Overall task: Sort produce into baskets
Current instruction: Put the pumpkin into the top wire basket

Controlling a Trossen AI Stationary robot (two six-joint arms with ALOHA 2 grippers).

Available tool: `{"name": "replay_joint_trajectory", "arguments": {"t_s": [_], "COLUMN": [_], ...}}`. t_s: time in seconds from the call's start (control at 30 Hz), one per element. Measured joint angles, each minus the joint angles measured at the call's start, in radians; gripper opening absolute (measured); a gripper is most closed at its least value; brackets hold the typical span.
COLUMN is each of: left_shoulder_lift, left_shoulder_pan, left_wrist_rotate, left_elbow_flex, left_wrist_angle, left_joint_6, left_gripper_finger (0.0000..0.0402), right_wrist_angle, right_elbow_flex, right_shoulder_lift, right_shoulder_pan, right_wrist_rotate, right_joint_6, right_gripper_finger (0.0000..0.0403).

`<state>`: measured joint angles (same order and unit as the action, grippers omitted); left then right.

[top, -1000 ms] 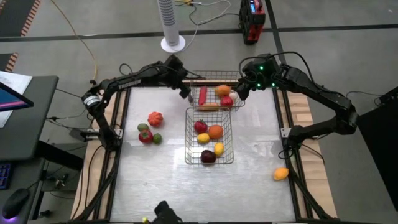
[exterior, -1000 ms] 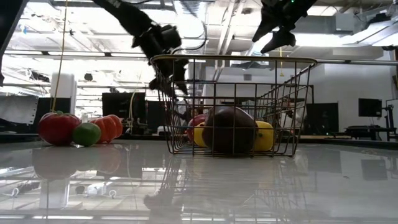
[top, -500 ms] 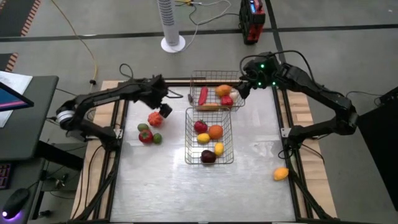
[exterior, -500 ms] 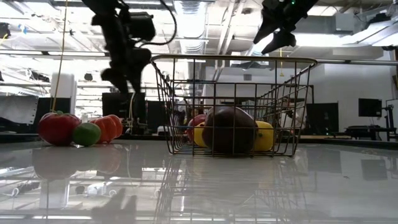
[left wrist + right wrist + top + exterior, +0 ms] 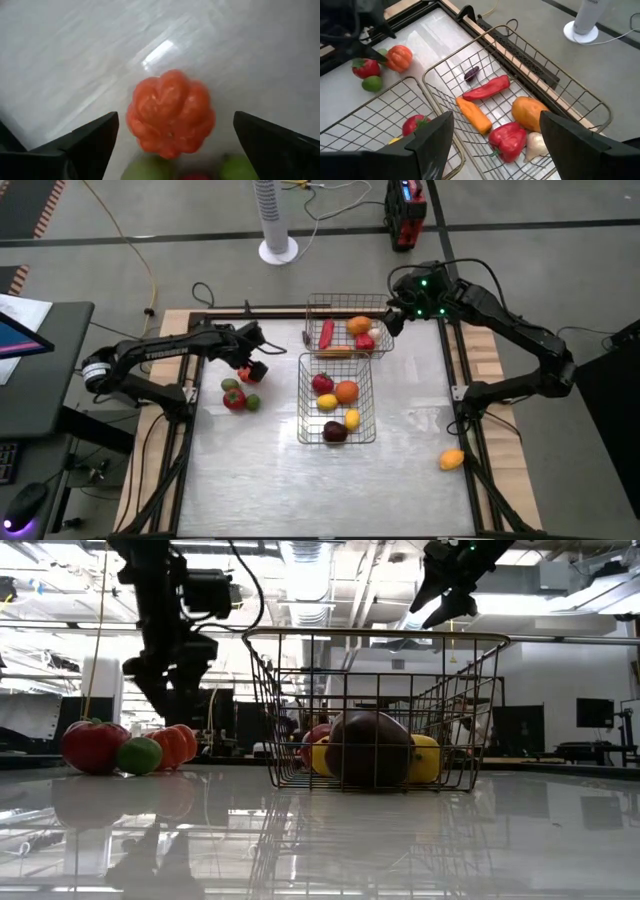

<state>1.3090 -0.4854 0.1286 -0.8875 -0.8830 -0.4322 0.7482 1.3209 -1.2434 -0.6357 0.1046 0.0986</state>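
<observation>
My left gripper [image 5: 252,366] is open and hovers just above an orange ribbed fruit [image 5: 170,112] on the table, one finger on either side, not touching. The fruit also shows in the low view [image 5: 176,745]. A red piece [image 5: 233,399] and a green lime [image 5: 252,402] lie beside it. The far wire basket [image 5: 311,320] holds a long red pepper [image 5: 487,88], a carrot [image 5: 474,115], an orange piece, a red pepper and a white piece. The near basket [image 5: 302,395] holds several fruits. My right gripper [image 5: 390,322] is open and empty above the far basket's right end.
An orange fruit [image 5: 452,459] lies just inside the table's right rail. A white fan base [image 5: 277,248] and a red device [image 5: 405,215] stand on the floor beyond the far edge. Bare tabletop lies near the front edge and to the right of the baskets.
My left gripper has gone from the far basket's left end toward the table's left and near edges and down, and now stands over the orange ribbed fruit. The produce and baskets have kept their places.
</observation>
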Motion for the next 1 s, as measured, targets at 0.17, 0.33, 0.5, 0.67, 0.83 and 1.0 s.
{"name": "replay_joint_trajectory", "arguments": {"t_s": [0.17,0.33,0.5,0.67,0.83,1.0], "left_shoulder_lift": [0.000,0.000,0.001,0.001,0.001,0.002], "left_shoulder_pan": [0.006,0.008,0.007,0.007,0.007,-0.010], "left_wrist_rotate": [0.008,-0.027,-0.035,-0.036,0.002,-0.004], "left_elbow_flex": [0.090,0.186,0.209,0.169,0.041,-0.063], "left_wrist_angle": [0.084,0.200,0.235,0.281,0.344,0.473], "left_joint_6": [0.048,0.043,0.026,0.027,0.070,0.166], "left_gripper_finger": [0.0393,0.0394,0.0378,0.0344,0.0333,0.0335], "right_wrist_angle": [0.001,0.001,0.000,0.000,-0.001,-0.001], "right_elbow_flex": [0.000,0.000,0.000,0.000,0.000,0.000], "right_shoulder_lift": [0.000,0.000,0.000,0.000,0.000,0.000], "right_shoulder_pan": [0.000,0.000,0.000,0.000,0.000,0.000], "right_wrist_rotate": [0.004,0.004,0.004,0.004,0.004,0.004], "right_joint_6": [0.005,0.006,0.014,0.019,0.027,0.027], "right_gripper_finger": [0.0321,0.0321,0.0321,0.0321,0.0321,0.0321]}}
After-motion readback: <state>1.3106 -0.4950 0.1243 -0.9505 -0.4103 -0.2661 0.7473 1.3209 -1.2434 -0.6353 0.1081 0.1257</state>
